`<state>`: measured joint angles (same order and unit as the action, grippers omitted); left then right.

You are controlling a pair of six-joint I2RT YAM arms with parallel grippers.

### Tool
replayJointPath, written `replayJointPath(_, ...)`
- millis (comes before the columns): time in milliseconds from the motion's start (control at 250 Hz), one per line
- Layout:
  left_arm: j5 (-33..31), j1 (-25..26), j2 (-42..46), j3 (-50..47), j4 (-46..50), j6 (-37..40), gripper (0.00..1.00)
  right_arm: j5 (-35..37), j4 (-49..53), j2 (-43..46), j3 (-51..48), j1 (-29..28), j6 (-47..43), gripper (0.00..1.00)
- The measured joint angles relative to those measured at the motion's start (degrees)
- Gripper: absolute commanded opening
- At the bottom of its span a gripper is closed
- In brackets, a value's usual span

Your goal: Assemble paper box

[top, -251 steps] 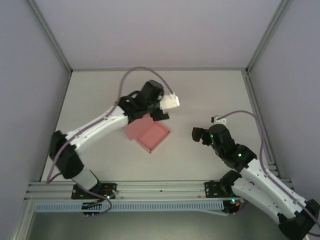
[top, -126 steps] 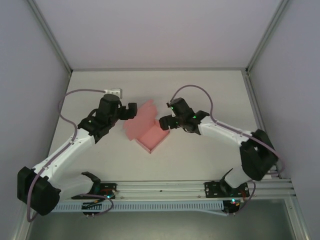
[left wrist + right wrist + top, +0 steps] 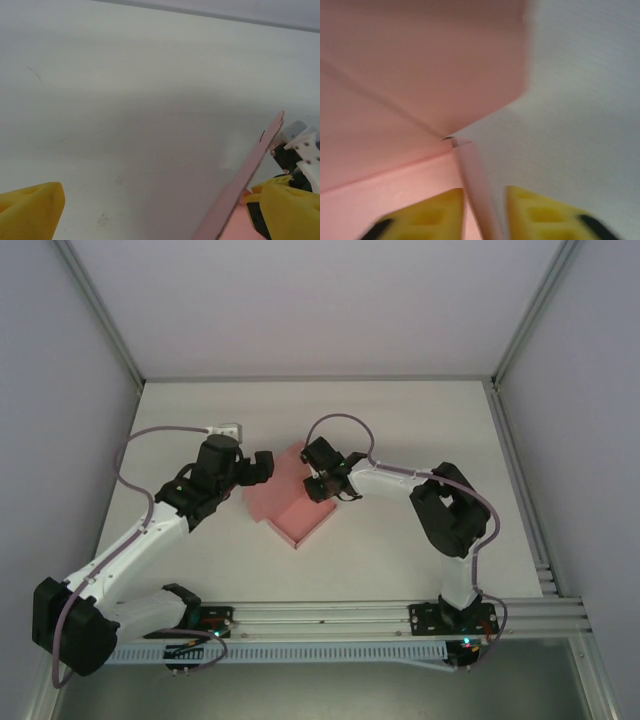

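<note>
The pink paper box [image 3: 298, 512] sits half-formed at the table's middle, an open tray with a flap standing at its far side. My left gripper [image 3: 262, 466] hovers at the box's far left corner, jaws wide open; its wrist view shows the flap's thin edge [image 3: 246, 181] rising close to the right finger [image 3: 292, 210]. My right gripper [image 3: 319, 483] is at the box's far right side. Its yellow fingers [image 3: 427, 217] straddle a thin upright wall [image 3: 479, 192] of the box [image 3: 395, 75], a small gap left on the right side.
The white table [image 3: 430, 420] is walled by grey panels and metal posts at the back and both sides. The right arm [image 3: 450, 510] is folded sharply at the table's right middle. A rail [image 3: 320, 615] runs along the near edge.
The left arm has drawn back from over the box to its left side. The right arm has swung in from the right, and its fingers now stand round the box's far right wall.
</note>
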<state>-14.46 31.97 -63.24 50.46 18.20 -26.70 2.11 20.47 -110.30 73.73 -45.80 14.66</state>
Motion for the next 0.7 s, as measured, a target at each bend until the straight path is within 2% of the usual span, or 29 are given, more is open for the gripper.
replayJointPath(56,0.07,0.0,0.09,0.0,0.02,0.0,1.0,0.76,0.24,0.04,0.04,0.0,0.09,0.04)
replayJointPath(120,0.07,0.0,0.42,0.0,0.07,0.0,1.0,1.92,0.2,0.11,0.04,-0.02,0.87,0.0)
replayJointPath(272,0.09,0.0,2.67,0.0,-0.15,0.0,1.0,7.34,0.37,2.29,-2.45,-0.63,6.34,0.0)
replayJointPath(455,3.37,0.0,4.24,0.0,-1.55,0.11,1.0,16.2,1.75,9.75,-10.34,-1.9,24.44,0.0)
replayJointPath(591,5.57,0.0,3.89,0.0,-2.56,0.31,1.0,18.62,2.62,12.33,-14.34,-3.1,33.0,0.0)
replayJointPath(699,6.88,0.0,2.21,0.0,-3.26,0.7,1.0,19.19,3.3,12.33,-14.91,-3.34,35.69,0.01)
